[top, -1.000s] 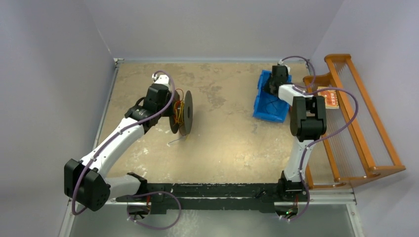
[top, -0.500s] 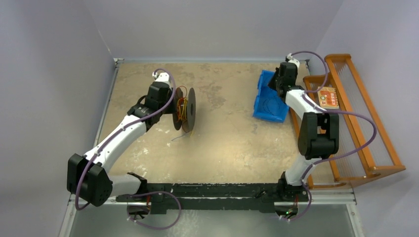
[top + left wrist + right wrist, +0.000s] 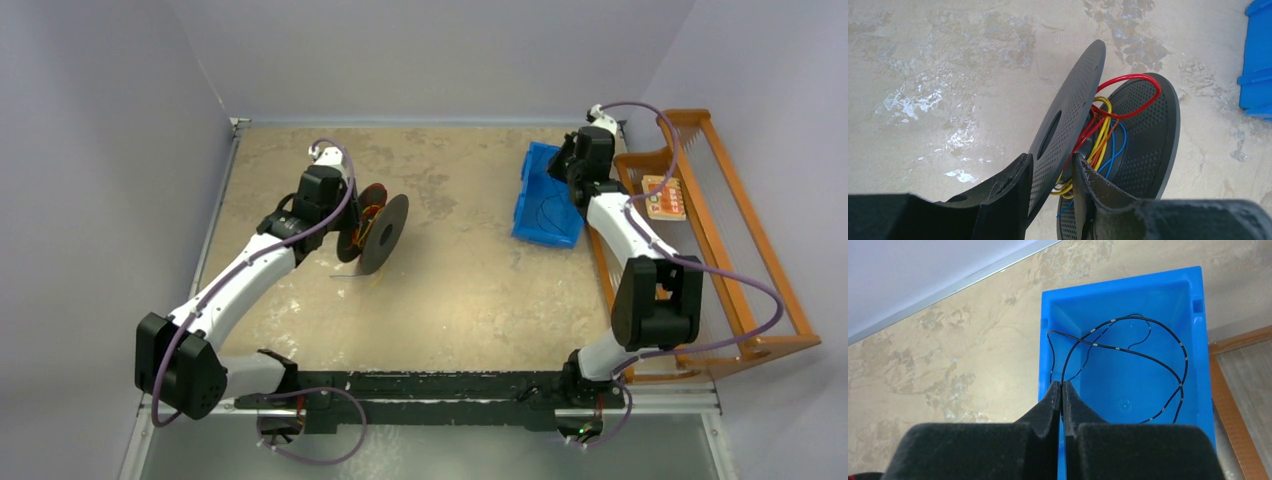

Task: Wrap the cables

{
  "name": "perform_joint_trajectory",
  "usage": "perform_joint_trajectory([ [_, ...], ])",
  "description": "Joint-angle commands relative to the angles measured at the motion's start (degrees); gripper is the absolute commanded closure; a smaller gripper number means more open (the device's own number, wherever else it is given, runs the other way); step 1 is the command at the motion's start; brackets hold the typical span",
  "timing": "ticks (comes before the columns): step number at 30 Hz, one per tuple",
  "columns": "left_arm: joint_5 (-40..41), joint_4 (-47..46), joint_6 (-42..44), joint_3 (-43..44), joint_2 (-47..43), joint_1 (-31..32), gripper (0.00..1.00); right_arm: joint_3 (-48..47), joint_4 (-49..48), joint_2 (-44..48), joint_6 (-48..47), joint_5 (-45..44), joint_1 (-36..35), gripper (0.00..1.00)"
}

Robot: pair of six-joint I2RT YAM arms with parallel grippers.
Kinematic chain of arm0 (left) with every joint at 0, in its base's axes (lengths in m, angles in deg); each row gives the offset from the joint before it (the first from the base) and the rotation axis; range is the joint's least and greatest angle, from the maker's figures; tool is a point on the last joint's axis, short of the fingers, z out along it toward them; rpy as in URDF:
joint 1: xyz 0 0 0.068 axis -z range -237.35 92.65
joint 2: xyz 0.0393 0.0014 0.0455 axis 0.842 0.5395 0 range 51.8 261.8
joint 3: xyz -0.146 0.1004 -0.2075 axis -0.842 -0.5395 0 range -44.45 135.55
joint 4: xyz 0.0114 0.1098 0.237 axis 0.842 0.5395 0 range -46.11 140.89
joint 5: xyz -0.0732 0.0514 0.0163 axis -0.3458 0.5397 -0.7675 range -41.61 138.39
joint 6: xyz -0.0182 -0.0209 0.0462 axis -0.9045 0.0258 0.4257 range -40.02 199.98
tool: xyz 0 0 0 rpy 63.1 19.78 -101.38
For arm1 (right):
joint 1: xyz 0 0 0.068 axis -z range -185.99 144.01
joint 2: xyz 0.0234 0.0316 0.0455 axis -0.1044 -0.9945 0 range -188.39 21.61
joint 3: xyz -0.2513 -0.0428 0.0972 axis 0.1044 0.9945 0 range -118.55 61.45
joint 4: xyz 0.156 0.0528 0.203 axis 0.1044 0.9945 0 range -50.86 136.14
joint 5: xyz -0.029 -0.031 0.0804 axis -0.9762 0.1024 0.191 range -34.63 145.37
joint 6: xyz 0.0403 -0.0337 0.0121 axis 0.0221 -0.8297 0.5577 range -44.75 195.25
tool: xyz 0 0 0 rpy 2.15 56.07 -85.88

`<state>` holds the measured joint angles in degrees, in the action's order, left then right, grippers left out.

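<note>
Open table point(image 3: 470, 285) is stretching between the tilted spool point(image 3: 383, 233), left, and the blue bin point(image 3: 545, 205), far right. A wooden loom point(image 3: 760, 354) is blocking the right edge.

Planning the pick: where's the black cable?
The black cable lies looped inside the blue bin, far right of the table, one strand reaching the right gripper.

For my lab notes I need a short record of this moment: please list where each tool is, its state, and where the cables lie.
left tool: jaws apart, astride one flange of the spool
spool: tilted, on the table
coloured cables: red, yellow, orange, blue strands looped loosely on the spool
black cable: loose loops inside the blue bin
right tool: shut, over the blue bin; a grip on the black cable cannot be told
wooden rack: right of the blue bin
</note>
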<state>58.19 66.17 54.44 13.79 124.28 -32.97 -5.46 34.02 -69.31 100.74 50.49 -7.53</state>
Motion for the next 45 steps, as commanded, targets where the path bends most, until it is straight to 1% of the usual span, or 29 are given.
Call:
perform_joint_trajectory([
  [1, -1.4, -2.3, -0.5, -0.2, -2.3, -0.2, 0.66, 1.8, -1.5, 4.1, -0.2, 2.1, -0.9, 1.0],
  [8, -2.0, -1.4, -0.6, -0.8, -2.9, -0.1, 0.67, 3.8, -0.5, 10.4, 0.0, 3.4, -3.5, 1.0],
  [13, -0.6, -1.2, -0.7, -1.0, -4.2, 0.8, 0.66, 3.8, 1.6, 13.6, -0.4, 0.6, -8.3, 1.0],
  [17, 0.3, -1.2, -0.6, -1.2, -5.3, 1.2, 0.65, 4.0, 2.5, 16.2, -0.2, 0.0, -11.2, 1.0],
  [28, 0.7, -1.4, 0.0, -1.4, -7.1, 1.6, 0.56, 4.1, 3.9, 23.0, -0.9, 1.8, -15.7, 1.0],
  [33, 1.0, -1.3, 0.2, -1.4, -7.7, 1.5, 0.51, 3.3, 4.3, 25.5, -2.3, 6.1, -16.8, 1.0],
  [38, 1.6, -1.3, 0.7, -1.4, -8.5, 1.6, 0.47, 2.2, 5.1, 26.4, -3.6, 9.4, -17.8, 1.0],
  [45, 3.6, -0.6, 2.6, -0.8, -10.3, 1.6, 0.44, 2.8, 4.0, 27.7, -5.7, 18.6, -18.5, 1.0],
])
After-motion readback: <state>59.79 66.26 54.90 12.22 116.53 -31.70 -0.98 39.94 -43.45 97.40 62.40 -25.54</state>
